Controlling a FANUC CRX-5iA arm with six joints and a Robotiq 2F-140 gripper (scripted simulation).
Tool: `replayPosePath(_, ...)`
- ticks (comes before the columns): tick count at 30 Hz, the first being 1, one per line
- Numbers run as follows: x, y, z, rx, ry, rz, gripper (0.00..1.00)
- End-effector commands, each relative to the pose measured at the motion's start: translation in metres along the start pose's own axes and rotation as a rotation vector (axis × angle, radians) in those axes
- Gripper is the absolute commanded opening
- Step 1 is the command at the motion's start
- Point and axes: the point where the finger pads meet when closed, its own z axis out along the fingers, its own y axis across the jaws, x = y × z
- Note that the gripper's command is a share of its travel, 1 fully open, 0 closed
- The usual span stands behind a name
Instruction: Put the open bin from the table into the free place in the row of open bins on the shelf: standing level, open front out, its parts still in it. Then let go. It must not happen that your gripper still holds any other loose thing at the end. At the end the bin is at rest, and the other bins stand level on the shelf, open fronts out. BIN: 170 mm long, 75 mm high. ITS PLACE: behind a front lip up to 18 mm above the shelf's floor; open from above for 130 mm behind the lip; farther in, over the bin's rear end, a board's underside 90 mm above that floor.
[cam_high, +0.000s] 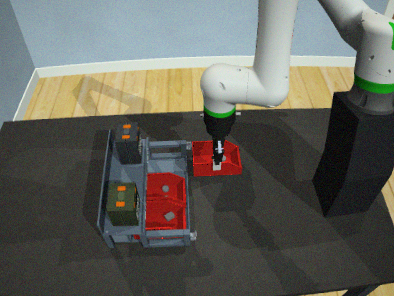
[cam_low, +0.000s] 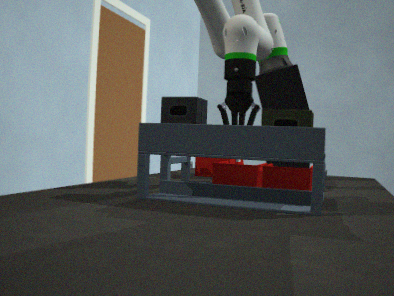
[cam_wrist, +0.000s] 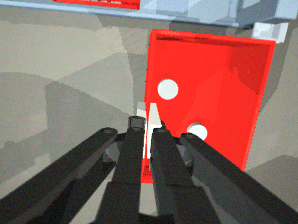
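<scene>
We have our gripper (cam_high: 217, 161) squeezed almost all the way shut on one side wall of the red bin (cam_high: 216, 158). In the wrist view the 2 fingers pinch the bin's thin left wall, one finger outside and one inside. So the grab looks done.

The red bin is near the shelf (cam_high: 104, 177), just beside the free place (cam_high: 167, 155) at the far end of the row. We cannot tell if it sits on the table (cam_high: 280, 240) or hangs a little above it. The free place sits next to 2 other red bins (cam_high: 166, 201) that stand side by side in the row, each with a small gray part in it. On the top board we see a dark box (cam_high: 127, 143) and a green box (cam_high: 121, 202).

Inside our bin we see 2 round white parts (cam_wrist: 168, 89), so its parts are in it.

We think the carrying has only begun. What is left, as we judge it: lift the bin over the front lip, slide its back end under the board, set it down level, then let go.

Which way does it point? From the top view, its long side runs left to right, toward the shelf and away from it. The sloped, lower end seems to face away from the shelf, so we guess the open front points outward, the right way. It looks level in the top view.
</scene>
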Motion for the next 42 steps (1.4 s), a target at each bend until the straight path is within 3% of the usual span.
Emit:
replayPosePath(1,0.0069,0.0002,-0.0001,0.0,-0.006,-0.001,0.0)
replayPosePath(42,0.0117,0.0002,0.0,0.0,-0.006,-0.001,0.0)
